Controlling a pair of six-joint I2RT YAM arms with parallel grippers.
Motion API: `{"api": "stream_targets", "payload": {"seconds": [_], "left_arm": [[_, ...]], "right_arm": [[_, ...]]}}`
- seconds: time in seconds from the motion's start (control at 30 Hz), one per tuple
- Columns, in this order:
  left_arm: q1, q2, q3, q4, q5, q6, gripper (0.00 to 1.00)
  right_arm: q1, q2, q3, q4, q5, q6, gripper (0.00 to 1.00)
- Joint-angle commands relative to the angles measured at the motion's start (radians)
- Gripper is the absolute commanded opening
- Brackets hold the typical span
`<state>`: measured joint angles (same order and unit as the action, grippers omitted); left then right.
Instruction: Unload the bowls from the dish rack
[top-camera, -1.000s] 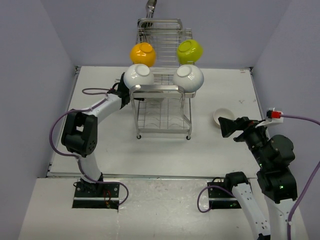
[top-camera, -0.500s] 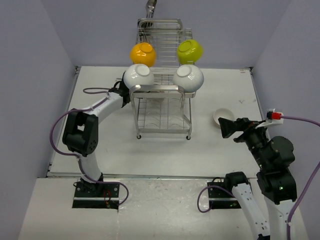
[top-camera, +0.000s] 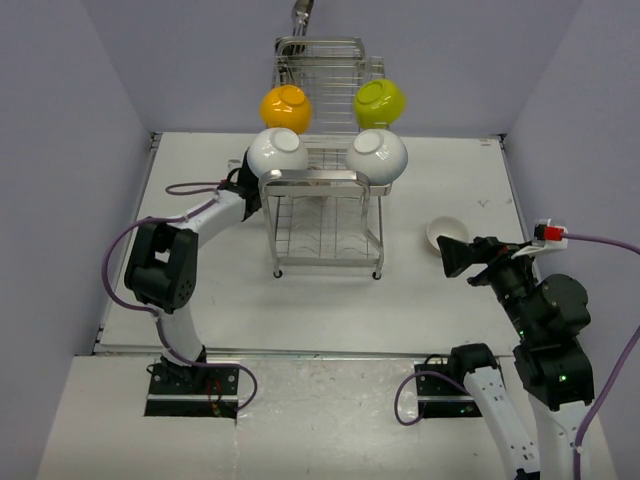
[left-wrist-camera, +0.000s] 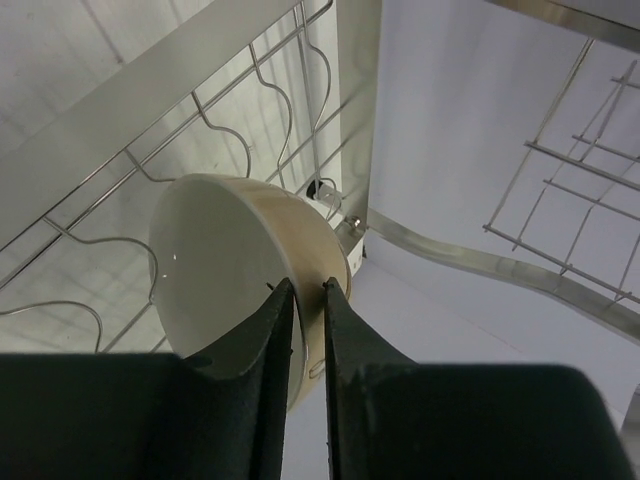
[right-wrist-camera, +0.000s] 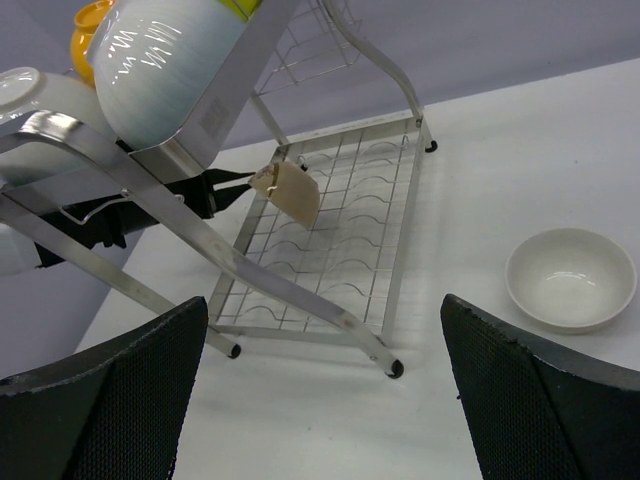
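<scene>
Nearest, right wrist view: right gripper (right-wrist-camera: 322, 330) spread wide, hanging above the white worktop (right-wrist-camera: 300, 440). Just past it: small white glossy bowl (right-wrist-camera: 570, 278), hollow up, on the worktop, well apart from the tall chrome wire dish rack (right-wrist-camera: 330, 255).

Same view only: small cream-white bowl (right-wrist-camera: 292, 193) on edge over the rack's lower grid, on the side toward the left arm. Black left gripper (right-wrist-camera: 255, 185) poking in from outside the wires. Bowl touching the grid or not: cannot tell.

Left wrist view only: fingers nearly together, pinching that bowl's rim. One finger (left-wrist-camera: 270, 340) on the inner face, the other on the outer wall.

Top view: cream-white bowl mostly lost behind the wires, left gripper tucked under the upper tier.

Top view alone for the whole upper tier at once:
- Front corners: left glossy white bowl (top-camera: 277, 152) and right glossy white bowl (top-camera: 378, 154), undersides toward the camera.
- Farther back: orange-yellow bowl (top-camera: 285, 107) on the left, lime green bowl (top-camera: 380, 100) on the right.

Right wrist view catches only parts of those four, cropped at its top-left corner.
</scene>
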<state>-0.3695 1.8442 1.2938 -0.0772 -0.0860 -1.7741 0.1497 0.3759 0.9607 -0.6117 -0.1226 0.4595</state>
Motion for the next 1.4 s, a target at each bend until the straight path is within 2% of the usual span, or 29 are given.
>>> {"api": "stream_targets", "payload": {"seconds": [0.0,0.3,0.87,1.17,1.37], "left_arm": [[-0.014,0.016,-0.077,-0.006,-0.021,0.010,0.00],[-0.026,0.035,-0.145,0.197,0.003,-0.025,0.00],[-0.048,0.072,-0.148,0.281,0.006,-0.073,0.00],[-0.077,0.070,-0.208,0.464,-0.020,-0.134,0.00],[-0.088,0.066,-0.228,0.530,-0.035,-0.165,0.00]], "right_arm": [[-0.001,-0.003,0.001,0.040,0.003,-0.009,0.99],[-0.001,-0.005,-0.004,0.041,0.012,-0.013,0.99],[0.001,0.012,-0.005,0.047,0.011,-0.016,0.99],[0.001,0.018,0.000,0.047,0.014,-0.016,0.99],[-0.001,0.020,-0.002,0.047,0.018,-0.015,0.99]]}}
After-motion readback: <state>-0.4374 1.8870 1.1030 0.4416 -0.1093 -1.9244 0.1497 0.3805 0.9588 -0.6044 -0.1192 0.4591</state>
